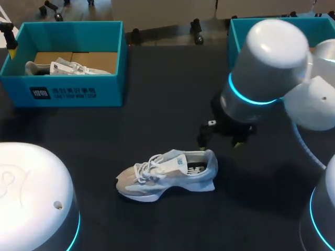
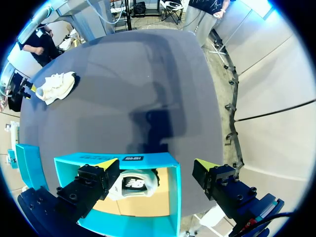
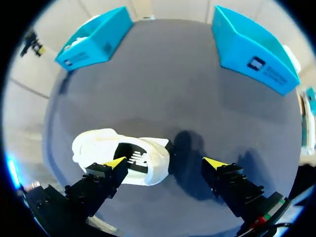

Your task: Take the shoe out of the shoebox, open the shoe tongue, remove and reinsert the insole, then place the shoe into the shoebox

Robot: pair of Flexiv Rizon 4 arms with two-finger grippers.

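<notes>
A grey and white shoe [image 1: 167,175] lies on its sole in the middle of the dark table, toe to the left. My right gripper [image 1: 220,141] hangs open just above and behind its heel. In the right wrist view the shoe [image 3: 118,158] lies under the gripper [image 3: 165,165], its heel end between the spread tips and untouched. My left gripper [image 2: 155,164] stands open over the blue shoebox [image 2: 74,170] at the far left, with a second shoe [image 2: 136,183] lying inside it. In the head view that box [image 1: 68,91] is at the back left.
A second blue box [image 1: 238,31] [image 3: 252,47] stands at the back right, half hidden by my right arm. It also shows ahead of the right gripper. The dark table [image 1: 157,125] stretches between the boxes and the shoe.
</notes>
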